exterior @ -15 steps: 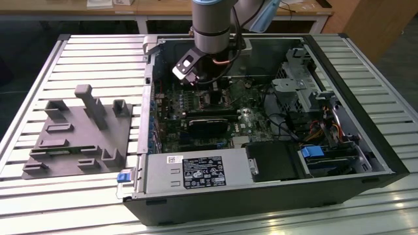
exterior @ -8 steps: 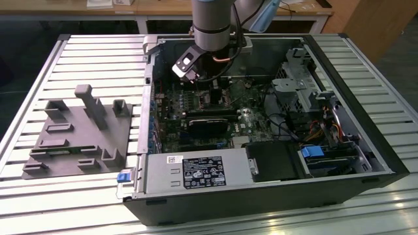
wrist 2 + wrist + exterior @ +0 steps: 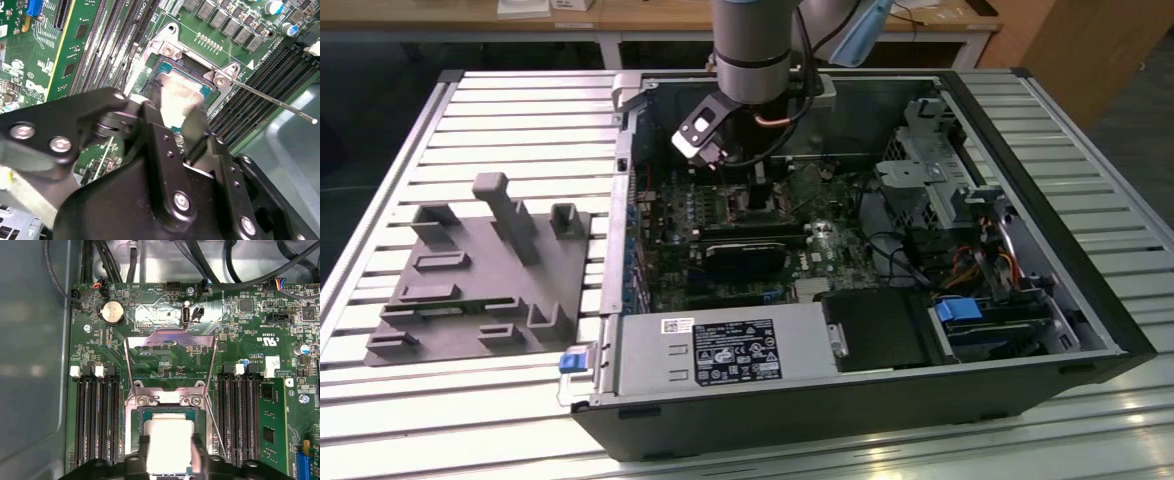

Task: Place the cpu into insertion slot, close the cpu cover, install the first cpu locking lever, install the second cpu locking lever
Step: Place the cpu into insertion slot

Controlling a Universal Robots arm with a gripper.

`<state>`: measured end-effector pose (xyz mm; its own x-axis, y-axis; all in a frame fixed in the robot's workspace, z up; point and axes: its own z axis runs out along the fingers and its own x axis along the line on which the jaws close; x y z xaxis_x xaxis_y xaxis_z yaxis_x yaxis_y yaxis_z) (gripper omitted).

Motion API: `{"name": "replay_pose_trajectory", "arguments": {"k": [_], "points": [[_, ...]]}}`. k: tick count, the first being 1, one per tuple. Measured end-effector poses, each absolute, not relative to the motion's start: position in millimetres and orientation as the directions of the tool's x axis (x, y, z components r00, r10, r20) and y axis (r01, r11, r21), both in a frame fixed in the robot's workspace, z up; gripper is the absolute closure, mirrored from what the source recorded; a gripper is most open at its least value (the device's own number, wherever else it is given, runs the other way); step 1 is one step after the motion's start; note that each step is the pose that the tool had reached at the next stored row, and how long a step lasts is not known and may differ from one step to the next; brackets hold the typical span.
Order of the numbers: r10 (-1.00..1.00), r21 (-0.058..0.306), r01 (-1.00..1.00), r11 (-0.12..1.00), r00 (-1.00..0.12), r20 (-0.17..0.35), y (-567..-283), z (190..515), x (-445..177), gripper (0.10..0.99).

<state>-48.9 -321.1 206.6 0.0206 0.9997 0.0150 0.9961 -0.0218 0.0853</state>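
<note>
Step in hand: seating the cpu [image 3: 170, 436] in the insertion slot [image 3: 133, 420], as I judge it; cover and levers are not yet done.
Gripper [image 3: 170, 446]: reaching down into the open computer case [image 3: 854, 420], toward its far side in the exterior view; its jaws are wide open and just starting to close, the fingers not gripping the chip.
Cpu: lying flat, metal top up, in the slot.
Cpu cover [image 3: 172, 337]: swung open, lying back on the board beyond the slot.
Locking lever [image 3: 270, 97]: a thin rod angled out beside the slot, unlatched.
Memory slots [image 3: 95, 425]: flank the slot on both sides.
Doing it well: keep the chip level and square to the slot's rim, with no sideways drag or pressing.
Risk: a tilted corner could catch on the rim or harm the contacts.
</note>
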Motion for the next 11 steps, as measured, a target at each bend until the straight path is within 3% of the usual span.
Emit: {"name": "replay_pose_trajectory", "arguments": {"k": [1, 2, 4, 5, 7, 11], "points": [[1.000, 0.085, 0.996, -0.022, 0.021, 0.015, -321.1, 206.7, -48.9, 0.671], [1.000, 0.085, 0.996, -0.022, 0.021, 0.015, -321.1, 206.7, -48.9, 0.671], [1.000, 0.085, 0.996, -0.022, 0.021, 0.015, -321.1, 206.8, -48.9, 0.788], [1.000, 0.085, 0.996, -0.022, 0.021, 0.015, -321.1, 206.9, -48.9, 0.788], [1.000, 0.085, 0.996, -0.022, 0.021, 0.015, -321.1, 206.9, -48.9, 0.906], [1.000, 0.085, 0.996, -0.022, 0.021, 0.015, -321.1, 207.1, -48.9, 0.984]]}}
